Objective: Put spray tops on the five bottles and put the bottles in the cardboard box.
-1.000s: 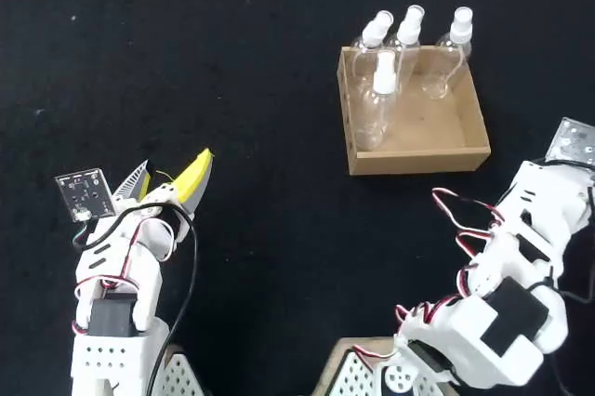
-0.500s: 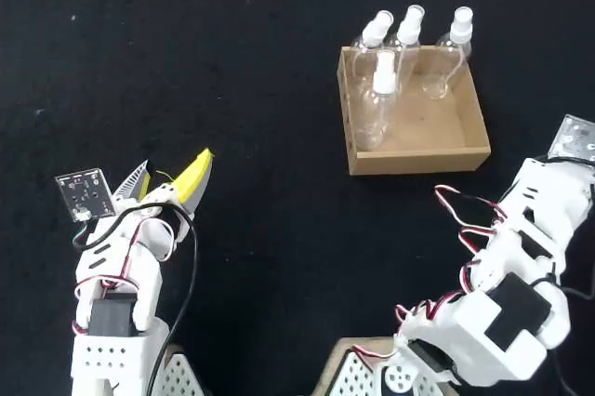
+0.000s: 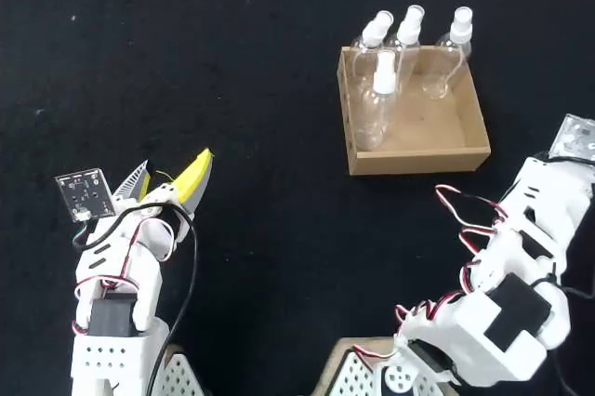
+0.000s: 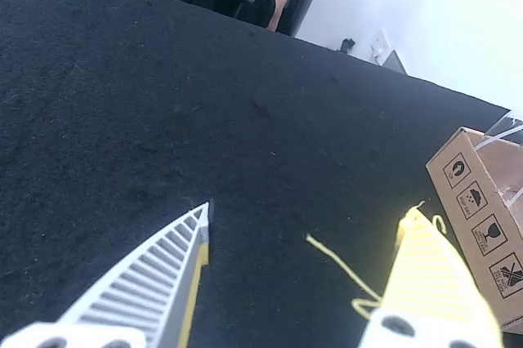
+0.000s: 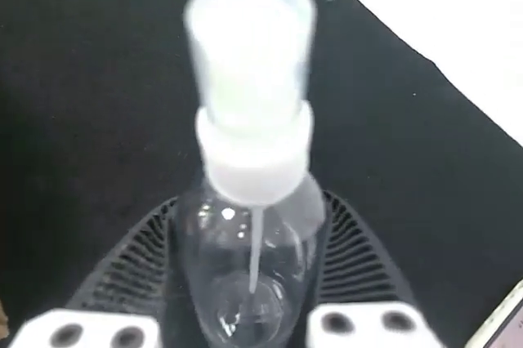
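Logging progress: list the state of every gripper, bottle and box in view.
Left yellow-and-white gripper: open, empty.
Right black-and-white gripper: shut on clear plastic bottle.
That bottle: white spray top fitted.
Brown cardboard box: open-topped.
Four other clear bottles: spray tops fitted, standing in the box.

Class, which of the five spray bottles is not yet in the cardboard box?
The bottle clamped in the right gripper; the other four stand inside the box.

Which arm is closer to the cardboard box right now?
Right. The right arm is close by the cardboard box's front corner; the left arm stands far across the table.
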Robot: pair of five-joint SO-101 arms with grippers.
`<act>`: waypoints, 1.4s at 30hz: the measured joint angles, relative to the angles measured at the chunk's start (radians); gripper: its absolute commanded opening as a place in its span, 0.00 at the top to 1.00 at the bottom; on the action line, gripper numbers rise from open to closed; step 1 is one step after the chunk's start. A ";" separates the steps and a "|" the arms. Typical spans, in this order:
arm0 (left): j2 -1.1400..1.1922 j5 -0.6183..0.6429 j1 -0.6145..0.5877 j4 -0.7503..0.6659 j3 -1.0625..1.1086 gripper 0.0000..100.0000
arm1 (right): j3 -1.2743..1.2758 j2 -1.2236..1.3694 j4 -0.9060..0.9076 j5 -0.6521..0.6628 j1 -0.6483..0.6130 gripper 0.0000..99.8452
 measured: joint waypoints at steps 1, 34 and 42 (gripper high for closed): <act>0.000 0.000 0.000 0.000 0.000 0.66 | -0.005 0.000 0.000 0.000 0.000 0.98; 0.000 0.000 0.000 0.000 0.000 0.66 | -0.144 -0.606 0.733 -0.413 -0.358 0.99; 0.000 0.000 0.000 0.000 0.000 0.66 | -0.046 -0.606 0.548 -0.413 -0.457 0.99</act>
